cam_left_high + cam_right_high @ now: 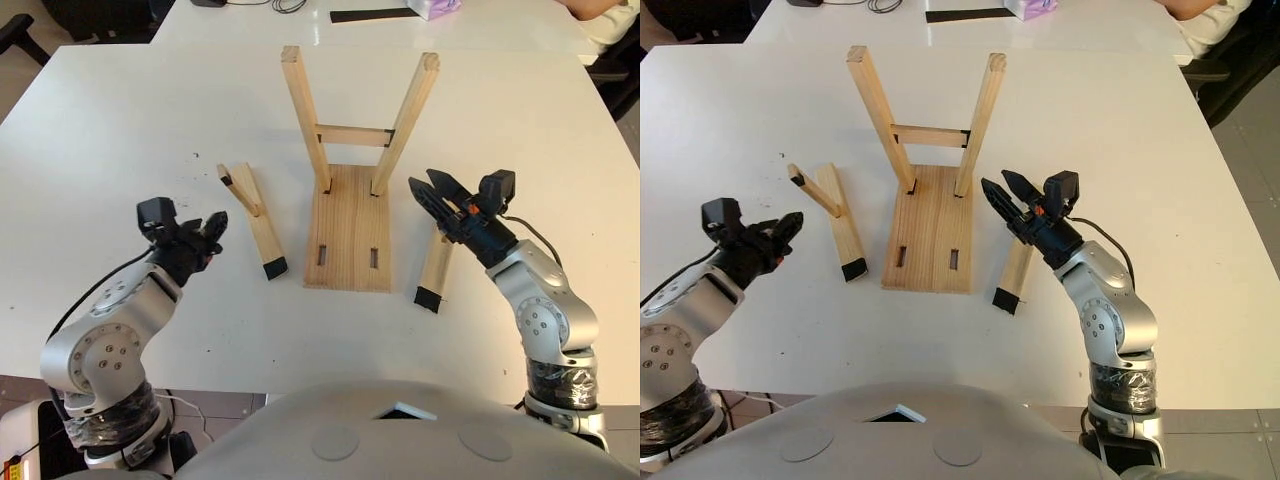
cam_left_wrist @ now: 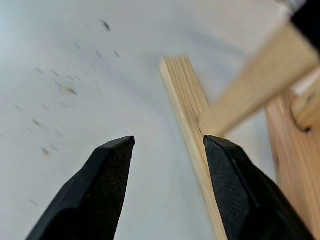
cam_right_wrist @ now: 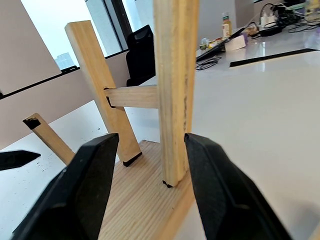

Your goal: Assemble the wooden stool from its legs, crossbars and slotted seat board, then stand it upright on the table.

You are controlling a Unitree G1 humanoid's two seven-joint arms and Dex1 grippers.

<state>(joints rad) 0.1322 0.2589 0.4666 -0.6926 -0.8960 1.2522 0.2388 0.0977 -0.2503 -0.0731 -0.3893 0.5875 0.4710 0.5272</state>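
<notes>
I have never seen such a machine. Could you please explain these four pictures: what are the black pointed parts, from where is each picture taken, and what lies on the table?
It is a humanoid robot; each arm ends in a two-fingered pincer. Two pictures come from cameras in its head, looking down over the arms. The other two come from a camera on each wrist, so the black points there are pincer fingers. The left pincer and right pincer are open and hold nothing. On the table a seat board lies flat. Two legs stand in its far slots, joined by a crossbar; its near slots are empty. A loose leg, with a short crossbar stuck in it, lies left of the board; a second loose leg lies right of it.
</notes>
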